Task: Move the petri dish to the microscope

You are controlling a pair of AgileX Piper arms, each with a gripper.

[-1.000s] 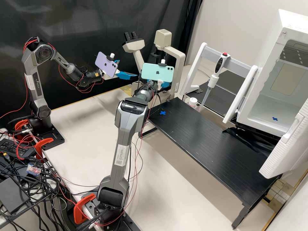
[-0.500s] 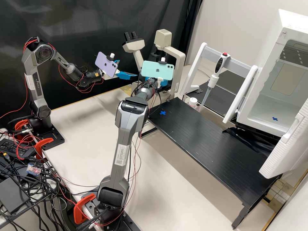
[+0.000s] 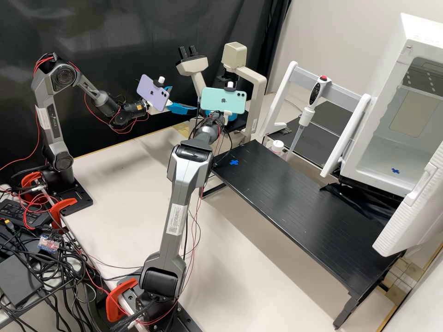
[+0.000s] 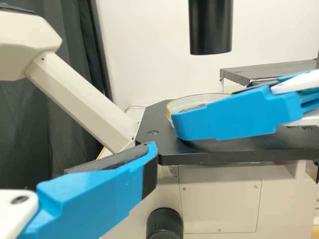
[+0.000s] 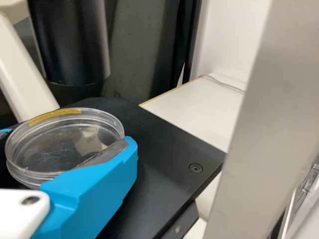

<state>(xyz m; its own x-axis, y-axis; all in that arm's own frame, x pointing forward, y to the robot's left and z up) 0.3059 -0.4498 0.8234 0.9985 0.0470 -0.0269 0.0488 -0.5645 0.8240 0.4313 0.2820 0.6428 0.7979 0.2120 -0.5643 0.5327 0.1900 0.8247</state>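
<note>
The beige metal microscope (image 3: pixel 259 92) stands in the upper middle of the high view. Its flat black stage (image 4: pixel 234 147) crosses the right half of the left wrist view, under a thick black cylinder (image 4: pixel 210 27). I think this is the reason for the place of my load, because the specimen should come below this cylinder.

My right end effector (image 5: pixel 68 139) is closed on the clear round petri dish (image 5: pixel 60 147), at lower left of the right wrist view, over the stage. I hold it by the sides and almost level, I suppose so that its underside can settle flat and nothing spills. My left end effector (image 3: pixel 184 99) is open and holds nothing, near the microscope; probably it leaves room for the other one. A narrow yellow strip (image 5: pixel 54 115) lies along the dish's rim.

Some parts are difficult to see. The mint-green phone (image 3: pixel 224 100) covers most of my right end effector in the high view. In the right wrist view, the left edge cuts off my far finger. I cannot tell if the dish already touches the stage, nor how firmly I press it.
</note>
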